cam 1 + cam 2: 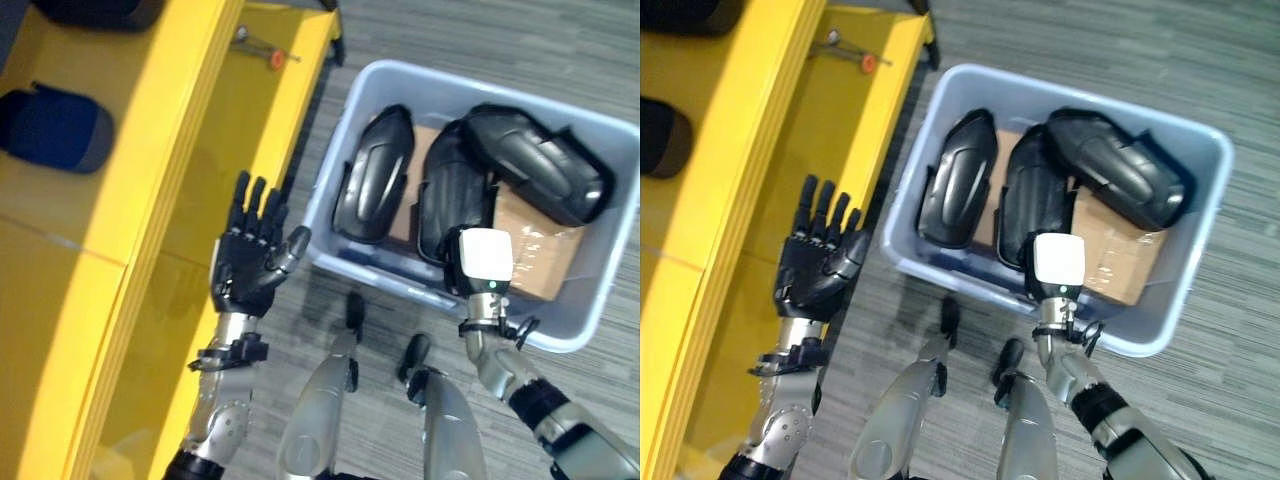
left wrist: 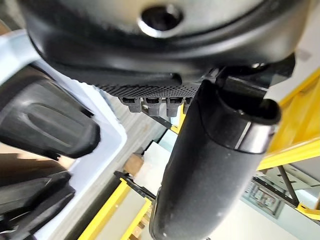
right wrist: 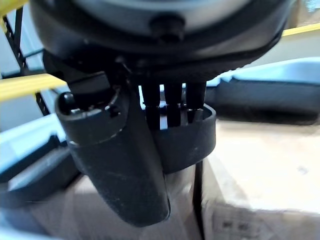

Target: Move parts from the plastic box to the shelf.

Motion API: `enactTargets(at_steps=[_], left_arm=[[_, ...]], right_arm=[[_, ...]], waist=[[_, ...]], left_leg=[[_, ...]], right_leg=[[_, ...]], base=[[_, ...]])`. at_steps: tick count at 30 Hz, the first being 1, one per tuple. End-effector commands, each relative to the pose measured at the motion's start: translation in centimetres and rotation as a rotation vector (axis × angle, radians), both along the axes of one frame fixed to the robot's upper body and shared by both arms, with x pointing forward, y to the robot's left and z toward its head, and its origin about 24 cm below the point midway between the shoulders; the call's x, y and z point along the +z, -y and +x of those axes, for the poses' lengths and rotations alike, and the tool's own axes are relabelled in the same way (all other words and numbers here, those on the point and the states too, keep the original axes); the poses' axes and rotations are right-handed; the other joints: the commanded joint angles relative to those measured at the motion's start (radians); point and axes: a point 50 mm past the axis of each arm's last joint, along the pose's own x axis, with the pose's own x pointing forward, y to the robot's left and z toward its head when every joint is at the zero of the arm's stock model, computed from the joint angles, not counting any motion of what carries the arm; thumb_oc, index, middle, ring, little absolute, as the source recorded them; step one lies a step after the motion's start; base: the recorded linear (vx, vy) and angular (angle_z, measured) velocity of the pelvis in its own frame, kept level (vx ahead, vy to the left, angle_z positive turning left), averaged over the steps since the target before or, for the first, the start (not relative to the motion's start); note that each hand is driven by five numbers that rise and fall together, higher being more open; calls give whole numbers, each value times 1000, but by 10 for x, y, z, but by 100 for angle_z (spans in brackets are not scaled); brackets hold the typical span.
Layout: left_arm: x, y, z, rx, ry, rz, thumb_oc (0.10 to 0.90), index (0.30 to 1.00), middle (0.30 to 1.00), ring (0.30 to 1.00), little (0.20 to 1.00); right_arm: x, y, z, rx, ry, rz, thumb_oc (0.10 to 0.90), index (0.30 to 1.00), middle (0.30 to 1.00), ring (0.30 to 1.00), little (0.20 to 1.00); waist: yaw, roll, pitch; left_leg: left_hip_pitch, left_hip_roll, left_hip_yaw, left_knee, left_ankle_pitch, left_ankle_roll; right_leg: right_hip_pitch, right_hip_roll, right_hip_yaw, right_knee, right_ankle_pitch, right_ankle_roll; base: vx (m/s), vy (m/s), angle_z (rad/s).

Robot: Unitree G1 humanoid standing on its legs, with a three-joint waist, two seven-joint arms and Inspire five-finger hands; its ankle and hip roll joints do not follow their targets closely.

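Note:
A pale plastic box (image 1: 328,180) stands on the floor and holds three glossy black parts: left (image 1: 372,175), middle (image 1: 450,195) and right (image 1: 540,160). My right hand (image 1: 485,258), with a white cover on it, reaches over the box's near wall onto the near end of the middle part. In the right wrist view its fingers (image 3: 172,107) hook over that part's curved rim (image 3: 202,137) and the thumb (image 3: 125,165) closes from the other side. My left hand (image 1: 250,255) hovers open and holds nothing, between the yellow shelf (image 1: 170,150) and the box.
Cardboard (image 1: 545,255) lies under the parts in the box. A dark rounded item (image 1: 55,128) rests on the shelf, another (image 1: 95,10) lies at its far end. A small tool with an orange tip (image 1: 268,50) lies on the shelf's lower board. Grey floor surrounds the box.

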Motion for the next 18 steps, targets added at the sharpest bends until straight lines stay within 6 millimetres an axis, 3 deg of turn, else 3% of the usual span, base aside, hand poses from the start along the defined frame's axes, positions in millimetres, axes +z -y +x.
enactTargets(at_steps=[1,9,11,18], left_arm=[[55,2,-7,-21,325,9,900,1000,1000,1000,1000],[54,-2,-9,-27,318,33,900,1000,1000,1000,1000],[50,-2,-9,-13,282,54,900,1000,1000,1000,1000],[39,-5,-13,22,197,101,900,1000,1000,1000,1000]], right_arm=[[9,3,0,25,15,-22,400,300,300,300,300],[38,-10,-3,165,79,31,400,300,300,300,300],[53,-20,-9,243,105,100,400,300,300,300,300],[64,-34,-27,372,122,217,400,300,300,300,300]], waist=[[-19,-26,-3],[-31,-54,-63],[-37,-65,-102],[-44,-76,-171]], left_leg=[[64,-2,10,-69,-21,-19],[115,9,3,-62,-38,-25],[153,8,-6,-62,-46,-27],[213,4,-23,-57,-64,-27]], right_leg=[[47,28,-4,-79,72,48],[113,41,17,-135,78,44],[158,44,25,-164,79,42],[244,40,22,-207,74,36]], base=[[43,-27,-8],[54,-31,-2],[105,-42,-5],[62,-44,-3]])
